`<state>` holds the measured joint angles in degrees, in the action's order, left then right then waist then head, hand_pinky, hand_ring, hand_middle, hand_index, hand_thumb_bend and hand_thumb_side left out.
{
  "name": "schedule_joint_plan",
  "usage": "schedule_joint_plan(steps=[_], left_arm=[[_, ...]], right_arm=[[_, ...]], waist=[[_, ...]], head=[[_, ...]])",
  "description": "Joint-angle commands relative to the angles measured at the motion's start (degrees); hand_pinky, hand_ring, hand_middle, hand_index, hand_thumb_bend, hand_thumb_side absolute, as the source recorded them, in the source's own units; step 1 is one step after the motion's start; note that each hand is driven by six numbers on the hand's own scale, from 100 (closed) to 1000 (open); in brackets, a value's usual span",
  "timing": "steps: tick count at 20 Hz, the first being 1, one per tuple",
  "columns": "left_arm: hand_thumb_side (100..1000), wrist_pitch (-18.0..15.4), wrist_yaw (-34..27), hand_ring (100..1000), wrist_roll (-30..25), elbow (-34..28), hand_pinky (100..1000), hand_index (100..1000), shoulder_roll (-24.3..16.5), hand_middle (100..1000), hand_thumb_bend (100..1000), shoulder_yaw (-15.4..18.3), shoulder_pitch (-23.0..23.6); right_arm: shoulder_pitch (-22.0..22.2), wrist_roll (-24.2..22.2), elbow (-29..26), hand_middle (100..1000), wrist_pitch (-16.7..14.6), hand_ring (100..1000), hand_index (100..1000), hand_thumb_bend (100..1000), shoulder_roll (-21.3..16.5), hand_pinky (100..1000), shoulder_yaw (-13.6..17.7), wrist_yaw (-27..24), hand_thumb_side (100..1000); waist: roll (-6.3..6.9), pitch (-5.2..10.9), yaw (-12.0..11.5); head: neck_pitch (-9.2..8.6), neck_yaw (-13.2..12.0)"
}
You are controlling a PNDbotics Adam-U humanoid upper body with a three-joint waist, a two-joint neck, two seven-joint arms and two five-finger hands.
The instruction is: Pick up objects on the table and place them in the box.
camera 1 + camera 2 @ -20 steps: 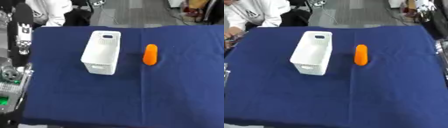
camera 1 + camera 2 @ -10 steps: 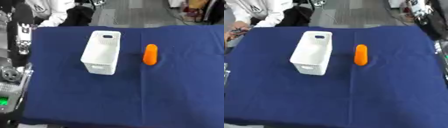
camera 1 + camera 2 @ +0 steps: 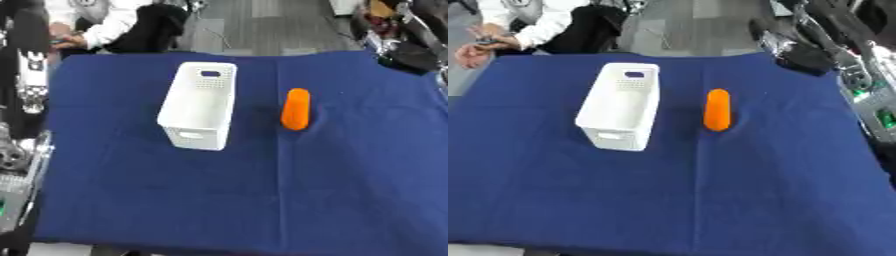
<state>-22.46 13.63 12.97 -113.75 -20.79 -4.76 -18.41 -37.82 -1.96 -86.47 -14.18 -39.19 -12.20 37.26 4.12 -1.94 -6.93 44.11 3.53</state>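
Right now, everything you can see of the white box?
The white box is a long, low rectangular bin, plastic by its look, with slot handles in both short ends and a patch of small perforations under the far one. It stands upright, open top up, apparently empty, on the blue cloth, slightly askew, left of the orange object and clear of it. Nothing but the cloth touches it.

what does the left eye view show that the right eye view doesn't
Only the left eye view shows the robot's left arm along its left edge. Both views show the right arm reaching in from the upper right, and its hand over the cloth's far right corner. Both show the white box, the orange object to its right, and the blue cloth.
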Motion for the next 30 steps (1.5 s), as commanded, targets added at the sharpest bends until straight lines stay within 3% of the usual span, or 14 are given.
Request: schedule_joint_plan(steps=[1, 5, 9, 19, 30], left_arm=[[850, 0.0, -0.1, 940, -0.1, -0.8, 1000, 943, -1.1, 991, 229, 0.3, -0.7], [849, 0.0, -0.3, 940, -0.3, -0.8, 1000, 943, -0.9, 991, 230, 0.1, -0.9], [848, 0.0, -0.5, 939, -0.4, -0.8, 1000, 944, -0.7, 990, 232, 0.1, -1.3], [848, -0.1, -0.8, 939, -0.5, -0.8, 1000, 944, -0.6, 990, 232, 0.0, -1.8], [848, -0.2, -1.0, 938, -0.6, -0.8, 1000, 943, -0.3, 989, 234, 0.0, -2.3]], right_arm=[[-3.1, 0.9, 5.9, 898, -0.9, 867, 894, 214, 0.9, 888, -0.6, 2.8, 1000], [-6.0, 0.5, 13.7, 905, -2.4, 862, 896, 207, 3.0, 885, -1.7, 6.6, 1000], [-7.0, 0.8, 19.0, 907, -4.1, 858, 894, 196, 4.1, 874, -1.7, 9.7, 1000], [-6.2, 2.7, 27.3, 916, -7.1, 850, 892, 171, 5.3, 870, -0.7, 14.7, 1000], [-5.7, 5.3, 33.2, 910, -9.3, 831, 897, 213, 7.6, 842, 0.3, 18.5, 1000]], waist=[[-0.27, 0.79, -0.3], [-0.39, 0.74, -0.7], [-0.47, 0.75, -1.0], [-0.53, 0.64, -1.4], [-0.52, 0.31, -1.8]], head=[[-0.2, 0.2], [-1.04, 0.2], [-0.62, -1.1], [-0.7, -2.9], [-0.85, -3.6]])
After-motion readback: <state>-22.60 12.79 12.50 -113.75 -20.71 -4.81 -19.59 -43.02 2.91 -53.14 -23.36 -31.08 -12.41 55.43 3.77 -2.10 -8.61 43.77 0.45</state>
